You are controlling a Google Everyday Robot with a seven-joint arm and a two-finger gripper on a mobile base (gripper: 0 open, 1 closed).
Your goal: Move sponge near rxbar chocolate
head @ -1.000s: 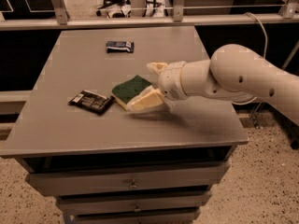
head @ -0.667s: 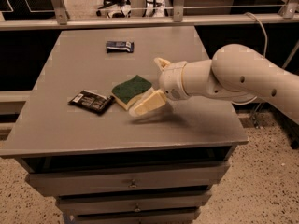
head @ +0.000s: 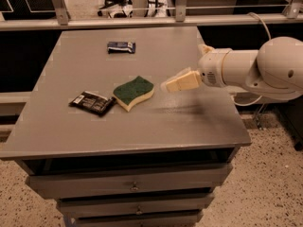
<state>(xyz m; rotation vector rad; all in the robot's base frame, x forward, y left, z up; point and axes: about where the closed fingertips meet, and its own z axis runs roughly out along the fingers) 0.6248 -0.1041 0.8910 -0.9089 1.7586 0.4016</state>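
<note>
The sponge (head: 134, 92), dark green on top with a pale yellow body, lies flat on the grey table (head: 142, 126) near the middle. Its left end almost touches the rxbar chocolate (head: 92, 102), a flat black-wrapped bar lying just to its left. My gripper (head: 176, 82) hovers over the table to the right of the sponge, apart from it and holding nothing. The white arm (head: 255, 70) reaches in from the right.
A smaller dark blue wrapped bar (head: 121, 47) lies at the back of the table. Drawers (head: 135, 186) sit below the table front. A metal rail (head: 142, 20) runs behind the table. The speckled floor (head: 270, 174) lies to the right.
The gripper was at the sponge's right side and has pulled back to the right and up, leaving the sponge lying beside the black bar.
</note>
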